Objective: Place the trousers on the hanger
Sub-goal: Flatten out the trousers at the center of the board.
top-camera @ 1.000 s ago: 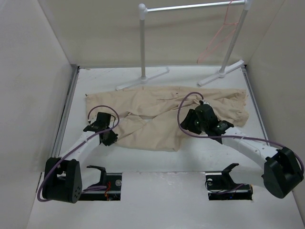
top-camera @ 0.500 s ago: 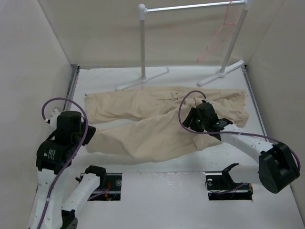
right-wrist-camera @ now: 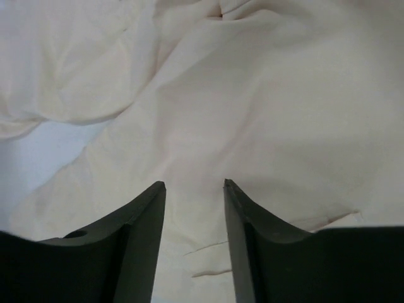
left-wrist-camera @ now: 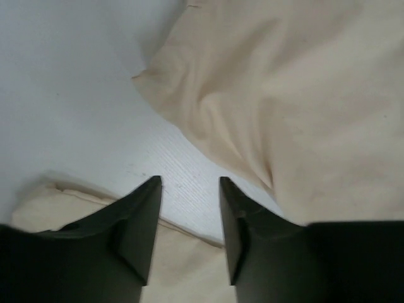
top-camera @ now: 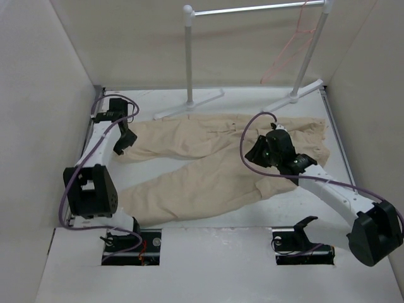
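The left claw stands with its two fingers apart, a narrow gap between them and nothing in it. Seen from the wrist, the strip under the gap is bare table. The trousers fill the upper right of that view, and a smaller fold of the same cloth shows at the lower left, beside the left finger. From the overhead view this claw points down at the far left of the table, just at the end of the farther trouser leg. Its arm reaches up along the left wall from its base.

The right claw is also parted, a little less wide, and holds nothing. Its fingers hang over rumpled cloth of the trousers. Whether the tips touch the cloth I cannot tell. From above, this claw sits over the right half of the trousers, near where the two legs meet. A purple cable loops over the wrist.

The trousers lie spread flat on the white table. The waist end is bunched at the right, and the two legs run left in a fork: one toward the far left corner, the other toward the near left.

The hanger hangs at the back, on the right end of the white rail stand, close to its right post. It is well apart from the trousers and from both claws.
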### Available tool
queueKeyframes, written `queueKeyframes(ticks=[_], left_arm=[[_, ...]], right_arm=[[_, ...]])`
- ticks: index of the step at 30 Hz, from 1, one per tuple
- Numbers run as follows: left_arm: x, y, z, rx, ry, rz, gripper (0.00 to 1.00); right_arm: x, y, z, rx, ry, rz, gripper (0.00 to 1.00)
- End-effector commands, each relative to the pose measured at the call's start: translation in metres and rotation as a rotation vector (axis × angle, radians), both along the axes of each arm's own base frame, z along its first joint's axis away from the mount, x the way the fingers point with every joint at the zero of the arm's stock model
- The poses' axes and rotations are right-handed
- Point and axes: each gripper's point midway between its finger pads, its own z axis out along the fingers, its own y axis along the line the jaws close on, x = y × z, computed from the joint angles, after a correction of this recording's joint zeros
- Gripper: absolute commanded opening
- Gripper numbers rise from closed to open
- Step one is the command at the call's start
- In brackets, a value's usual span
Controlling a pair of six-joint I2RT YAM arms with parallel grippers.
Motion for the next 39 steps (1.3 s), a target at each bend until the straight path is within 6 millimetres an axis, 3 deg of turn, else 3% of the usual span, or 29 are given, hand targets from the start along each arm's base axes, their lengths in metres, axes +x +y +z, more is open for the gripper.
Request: queueKeyframes(ticks=[1, 2, 4, 7, 10, 12, 19, 21, 23, 25, 27, 30, 32, 35, 39], left_arm=[[-0.022, -0.008, 0.060, 0.059, -0.161, -0.094, 0.44], [-0.041, -0.009, 0.051, 0.049, -0.140, -0.096, 0.49], [-0.080, -0.012, 0.028, 0.010, -0.088, -0.073, 0.56], [-0.128, -0.013, -0.006, -0.050, 0.007, -0.020, 0.58], [-0.159, -0.007, -0.037, -0.076, 0.084, 0.064, 0.59], [-0.164, -0.001, -0.053, -0.083, 0.108, 0.113, 0.59], [-0.132, 0.003, -0.087, -0.089, 0.071, 0.122, 0.57], [-0.126, 0.002, -0.102, -0.099, 0.065, 0.120, 0.45], [-0.121, 0.003, -0.112, -0.097, 0.050, 0.121, 0.23], [-0.108, 0.012, -0.113, -0.089, -0.003, 0.147, 0.08], [-0.085, 0.024, -0.099, -0.092, -0.077, 0.183, 0.03], [-0.037, 0.041, -0.051, -0.062, -0.217, 0.200, 0.01], [-0.007, 0.052, -0.023, -0.025, -0.277, 0.192, 0.02], [0.018, 0.064, -0.013, -0.005, -0.262, 0.197, 0.10], [0.045, 0.066, -0.002, 0.011, -0.268, 0.143, 0.23]], right_arm=[[-0.006, -0.007, 0.009, -0.026, -0.042, 0.019, 0.33], [-0.008, -0.008, 0.008, -0.026, -0.041, 0.025, 0.26], [-0.012, -0.007, 0.009, -0.022, -0.040, 0.034, 0.24], [-0.019, 0.004, 0.011, -0.009, -0.033, 0.075, 0.32], [-0.025, 0.014, 0.008, -0.010, -0.025, 0.109, 0.41], [-0.027, 0.016, 0.007, -0.007, -0.022, 0.115, 0.42], [-0.045, 0.035, 0.001, 0.019, 0.000, 0.181, 0.42], [-0.049, 0.037, -0.002, 0.028, 0.010, 0.180, 0.42], [-0.050, 0.037, -0.003, 0.035, 0.014, 0.170, 0.42], [-0.050, 0.035, -0.001, 0.039, 0.006, 0.159, 0.42], [-0.047, 0.029, 0.002, 0.040, -0.001, 0.139, 0.42], [-0.036, 0.015, 0.008, 0.037, -0.014, 0.094, 0.46], [-0.032, 0.010, 0.013, 0.041, -0.019, 0.077, 0.54], [-0.027, 0.003, 0.020, 0.040, -0.032, 0.046, 0.65], [-0.026, -0.006, 0.030, 0.057, -0.045, 0.017, 0.69]])
